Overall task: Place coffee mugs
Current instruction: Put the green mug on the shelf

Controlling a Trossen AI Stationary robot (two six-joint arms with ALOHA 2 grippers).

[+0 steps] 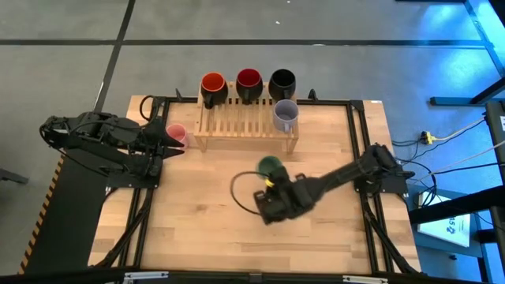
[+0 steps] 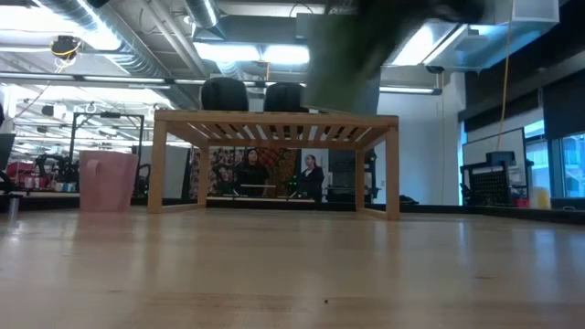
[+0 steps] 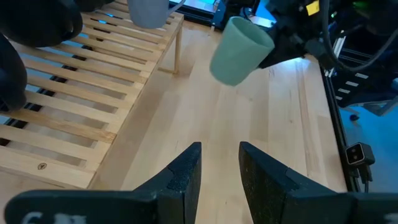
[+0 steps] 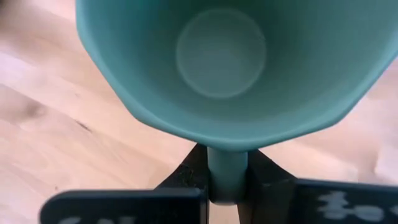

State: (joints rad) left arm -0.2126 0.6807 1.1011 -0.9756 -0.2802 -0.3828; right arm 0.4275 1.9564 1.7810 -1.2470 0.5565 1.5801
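Note:
My right gripper (image 1: 272, 180) is shut on the green mug (image 1: 271, 165), held in the air above the table's middle, in front of the wooden rack (image 1: 246, 126). The orange mug (image 1: 213, 85), dark red mug (image 1: 248, 82) and black mug (image 1: 282, 82) stand in a row along the rack's far edge. The lavender mug (image 1: 285, 115) stands on the rack's right end. The pink mug (image 1: 177, 134) stands on the table by the rack's left end. My left gripper (image 1: 178, 147) is beside it, open and empty, its fingers (image 3: 186, 177) pointing right. My right gripper pinches the green mug's handle (image 4: 227, 177) between its two fingers (image 4: 186, 177). The mug's mouth (image 4: 221, 53) faces back toward the wrist. The mug is lifted clear of the table and roughly upright, higher than the rack top in the low view (image 2: 343, 55).
The slatted rack (image 2: 274, 123) stands on legs at the table's far middle, with bare slats (image 3: 74, 93) in front of the mugs. Bare tabletop (image 1: 205, 221) lies toward the near edge. A loop of black cable (image 1: 237, 193) hangs by the right wrist. People show in the room beyond (image 2: 311, 174).

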